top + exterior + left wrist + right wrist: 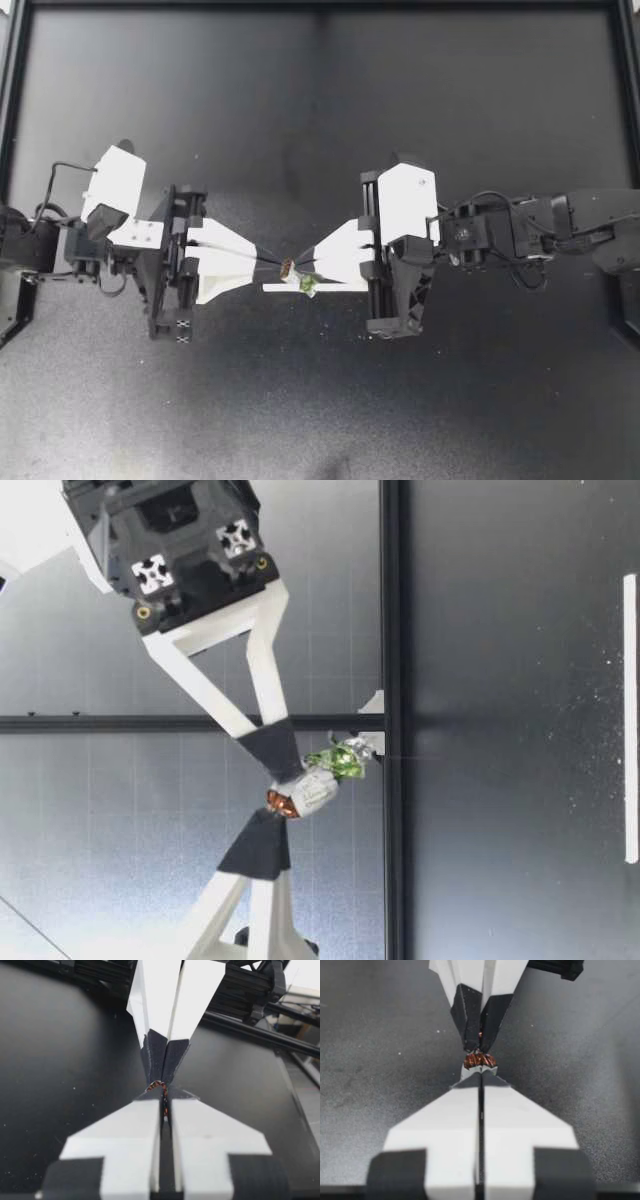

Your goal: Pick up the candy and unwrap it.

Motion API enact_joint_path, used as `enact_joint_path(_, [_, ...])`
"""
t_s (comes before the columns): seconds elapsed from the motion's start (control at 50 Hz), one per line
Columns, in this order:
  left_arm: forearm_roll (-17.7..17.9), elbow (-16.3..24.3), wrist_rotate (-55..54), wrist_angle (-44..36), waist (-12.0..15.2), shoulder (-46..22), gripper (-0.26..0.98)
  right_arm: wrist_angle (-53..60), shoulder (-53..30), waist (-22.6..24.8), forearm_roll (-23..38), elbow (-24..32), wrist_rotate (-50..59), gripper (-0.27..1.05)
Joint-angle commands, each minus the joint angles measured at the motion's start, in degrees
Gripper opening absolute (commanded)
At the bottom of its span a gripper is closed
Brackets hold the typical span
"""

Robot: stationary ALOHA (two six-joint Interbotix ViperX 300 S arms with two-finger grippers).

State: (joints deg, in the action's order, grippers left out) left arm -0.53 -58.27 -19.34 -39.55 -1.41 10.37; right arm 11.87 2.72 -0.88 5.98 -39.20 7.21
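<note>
1. My left claw (272, 262) was closest. It was pinched all the way shut. They nipped the brown twisted end of the candy (297, 276).
2. The candy hung in the air just past those tips, right between the two claws. Its white middle and green tail (crinkly and shiny) poked down toward the table (320, 110) but did not touch it.
3. Just past the candy came my right claw (308, 266), tip to tip with the left one. It was squeezed shut too, and it nipped the wrapper from the other side.
4. I think the claws faced each other like this so each could hold one part of the wrapper. Then a pull apart or a twist could open it.
5. The wrapper looked closed all around, so the picking up was done but the unwrapping was not.
</note>
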Motion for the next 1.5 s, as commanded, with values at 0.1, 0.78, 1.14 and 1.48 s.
enact_joint_path(0.1, [-0.79, -0.18, 0.53, -0.26, 0.0, 0.44, -0.17, 0.26, 1.85, 0.18, 0.09, 1.05, -0.09, -0.2])
enact_joint_path(0.78, [-1.49, 1.23, 2.99, 4.31, 0.0, -0.09, 0.54, -1.67, 2.02, 0.26, 0.0, 1.58, 0.62, -0.2])
enact_joint_path(1.14, [-1.41, 6.5, 3.52, 9.49, 0.09, -3.16, 0.54, -2.37, 2.2, 0.18, -0.18, 1.23, 1.49, -0.2])
enact_joint_path(1.48, [0.97, 6.5, 3.87, 9.49, 2.37, -5.27, 0.53, -2.37, 2.72, 2.29, -0.26, 1.67, 1.93, -0.2])
